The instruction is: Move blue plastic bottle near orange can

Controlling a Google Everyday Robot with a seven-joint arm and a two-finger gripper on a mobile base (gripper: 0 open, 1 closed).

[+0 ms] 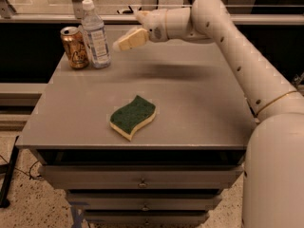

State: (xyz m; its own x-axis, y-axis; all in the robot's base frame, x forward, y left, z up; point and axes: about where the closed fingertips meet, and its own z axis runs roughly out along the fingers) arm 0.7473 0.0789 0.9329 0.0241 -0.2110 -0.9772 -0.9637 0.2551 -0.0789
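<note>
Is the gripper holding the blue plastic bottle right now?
No, the gripper hangs in the air clear of the blue plastic bottle, which stands upright beside the orange can.

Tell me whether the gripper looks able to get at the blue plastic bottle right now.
Probably yes. The gripper hovers close beside the blue plastic bottle with nothing between them; the orange can stands on the bottle's other side, and the sponge lies well away.
</note>
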